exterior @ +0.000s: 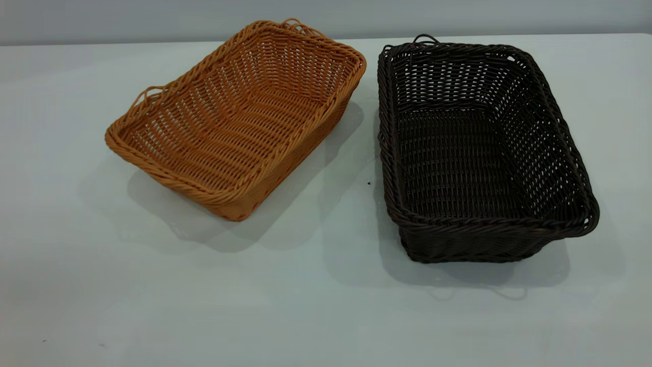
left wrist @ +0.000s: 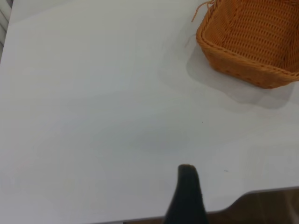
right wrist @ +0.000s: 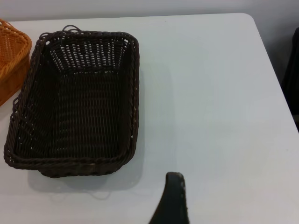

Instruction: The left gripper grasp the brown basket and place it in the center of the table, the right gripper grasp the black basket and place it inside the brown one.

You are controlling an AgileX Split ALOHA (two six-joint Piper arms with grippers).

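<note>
Brown basket [exterior: 237, 120] sits upper left on the table [exterior: 102, 285], black basket [exterior: 479, 153] centre-right, nearly touching, so dragging one could nudge the other; neither gripper's finger spread is visible — cannot tell.

Looking like a bare lab or test-bench setup rather than a home or shop: a broad pale grey-white table [exterior: 153, 306] is filling nearly every view, with only a plain pale wall [exterior: 153, 18] running behind its far edge. Just two wicker props are sitting on it side by side, a brown basket [exterior: 239, 120] and a black basket [exterior: 479, 153], both lying empty with nothing domestic or commercial around them. Wrist cameras are looking down past black finger pieces [left wrist: 188, 196] at the tabletop, showing a robot rig.
</note>
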